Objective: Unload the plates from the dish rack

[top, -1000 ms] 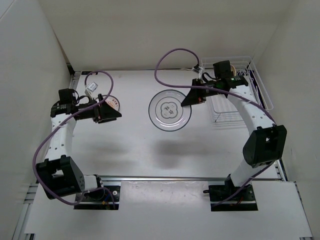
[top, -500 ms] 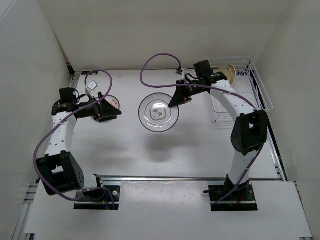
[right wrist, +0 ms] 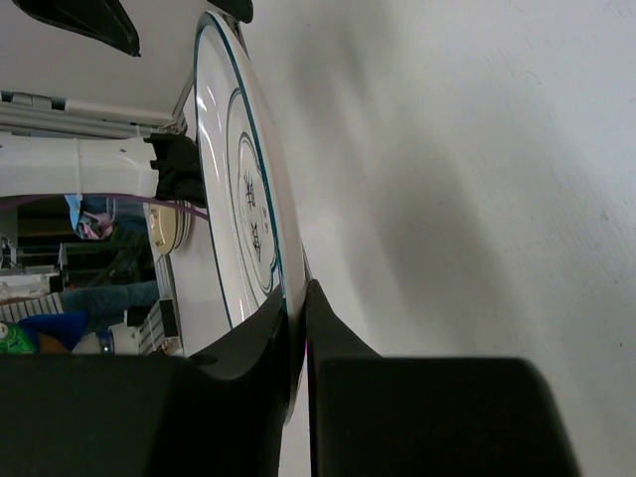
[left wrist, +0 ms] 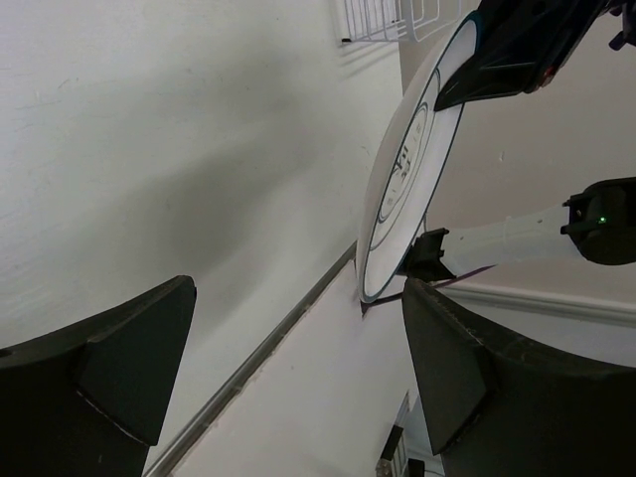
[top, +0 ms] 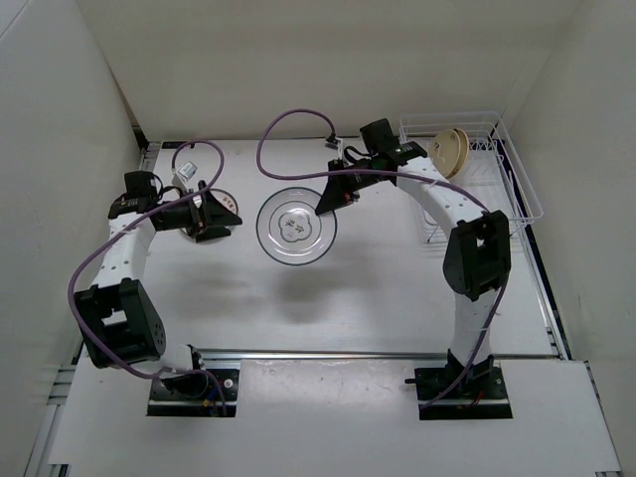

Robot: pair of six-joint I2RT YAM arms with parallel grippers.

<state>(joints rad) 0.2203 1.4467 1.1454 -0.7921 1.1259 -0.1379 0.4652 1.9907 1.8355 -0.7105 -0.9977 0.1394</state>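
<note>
1. At the middle of the table (top: 397, 288), your right gripper (top: 331, 199) is clamped on the right rim of the grey plate (top: 296, 226). The right wrist view shows both fingers (right wrist: 248, 343) pinched tight on the plate's edge.
2. The grey plate faces up, showing its dark rim and centre motif. It hangs clear of the table, and its shadow falls on the surface nearer the arm bases.
3. At the far right, the dish rack (top: 524, 184) holds 2 tan plates (top: 449, 151), which stand on edge near the rack's far-left corner.
4. On the left side, your left gripper (top: 212, 217) has its fingers (left wrist: 129, 363) spread wide with nothing between them. Through that gap, the left wrist view shows the grey plate seen almost edge-on.
5. The orange-patterned plate (top: 228, 206) sits just beside the left gripper and is partly hidden by it — you cannot tell from these views whether the 2 touch.
6. A purple cable (top: 283, 124) loops above the right arm, close to the grey plate.
</note>
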